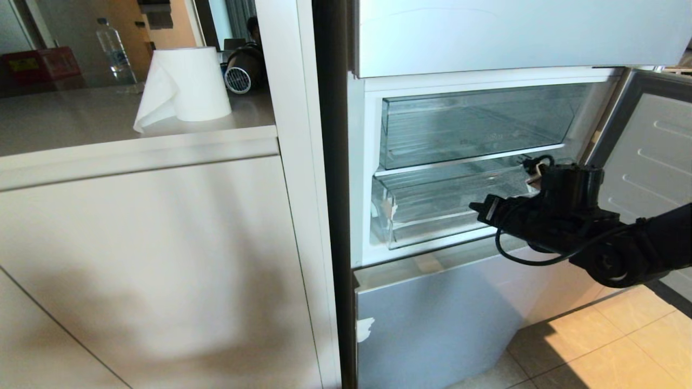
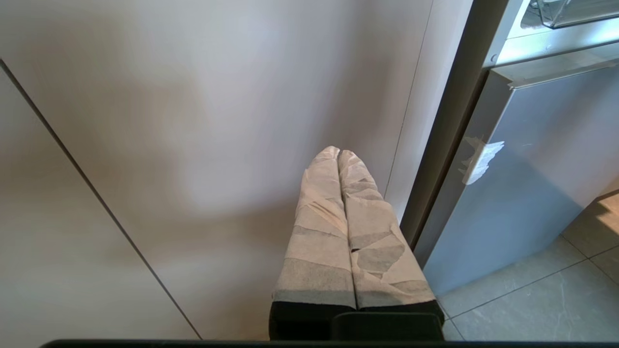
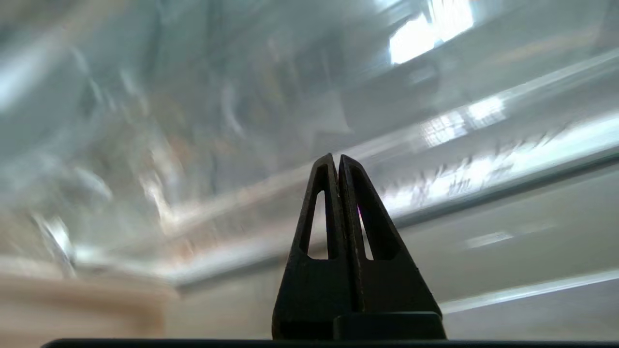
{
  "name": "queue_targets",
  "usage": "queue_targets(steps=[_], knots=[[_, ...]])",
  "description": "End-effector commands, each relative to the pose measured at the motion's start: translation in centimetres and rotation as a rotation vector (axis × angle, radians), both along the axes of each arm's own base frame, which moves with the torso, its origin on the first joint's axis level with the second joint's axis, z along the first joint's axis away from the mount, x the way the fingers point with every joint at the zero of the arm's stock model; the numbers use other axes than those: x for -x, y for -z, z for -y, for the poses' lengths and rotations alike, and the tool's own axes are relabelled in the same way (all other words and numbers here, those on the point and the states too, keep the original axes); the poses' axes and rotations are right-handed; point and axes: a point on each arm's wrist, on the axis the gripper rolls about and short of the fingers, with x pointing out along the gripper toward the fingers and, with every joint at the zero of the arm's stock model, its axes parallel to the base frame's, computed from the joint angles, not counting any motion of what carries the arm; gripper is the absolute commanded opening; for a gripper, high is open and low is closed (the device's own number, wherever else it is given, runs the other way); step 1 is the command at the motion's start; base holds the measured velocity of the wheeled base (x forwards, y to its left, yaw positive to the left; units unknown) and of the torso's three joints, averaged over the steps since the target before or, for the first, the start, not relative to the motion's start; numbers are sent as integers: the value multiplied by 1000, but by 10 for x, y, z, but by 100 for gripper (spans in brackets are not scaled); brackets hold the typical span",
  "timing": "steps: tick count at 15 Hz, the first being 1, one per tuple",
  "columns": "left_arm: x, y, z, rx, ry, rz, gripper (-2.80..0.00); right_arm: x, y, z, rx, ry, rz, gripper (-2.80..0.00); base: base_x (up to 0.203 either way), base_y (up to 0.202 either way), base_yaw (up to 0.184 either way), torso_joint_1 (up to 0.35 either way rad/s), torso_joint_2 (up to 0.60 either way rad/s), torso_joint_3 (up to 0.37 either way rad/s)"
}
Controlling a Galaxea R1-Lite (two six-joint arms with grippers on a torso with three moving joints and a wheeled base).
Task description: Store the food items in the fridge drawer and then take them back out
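Observation:
The fridge stands open, and the fridge drawer (image 1: 432,208), a clear ribbed bin with a curled front lip, sits under the upper clear bin (image 1: 476,121). No food items show in any view. My right gripper (image 1: 477,208) reaches in from the right, level with the drawer's front and just before it. Its black fingers are shut on nothing. In the right wrist view that gripper (image 3: 337,157) faces blurred clear plastic (image 3: 232,145) close ahead. My left gripper (image 2: 337,152), its fingers wrapped in tape, is shut and empty, low before the beige cabinet front (image 2: 193,145).
The fridge door (image 1: 649,156) hangs open at the right, behind my right arm. A pale-blue bottom panel (image 1: 443,319) lies under the drawer. On the counter (image 1: 81,124) to the left stand a paper towel roll (image 1: 189,84) and a water bottle (image 1: 114,51). Tiled floor (image 1: 611,346) lies below.

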Motion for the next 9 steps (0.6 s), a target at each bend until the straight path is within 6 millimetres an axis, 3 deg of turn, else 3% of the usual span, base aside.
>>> queue_targets(steps=[1, 6, 9], knots=[[0, 0, 0, 0, 0, -1, -280, -1, -4, -5, -57, -1, 14, -280, 0, 0, 0, 0, 0, 0], [0, 0, 0, 0, 0, -1, -280, 28, -8, -8, -42, 12, -6, -280, 0, 0, 0, 0, 0, 0], [0, 0, 0, 0, 0, -1, -280, 13, 12, -11, -21, 28, -49, -280, 0, 0, 0, 0, 0, 0]])
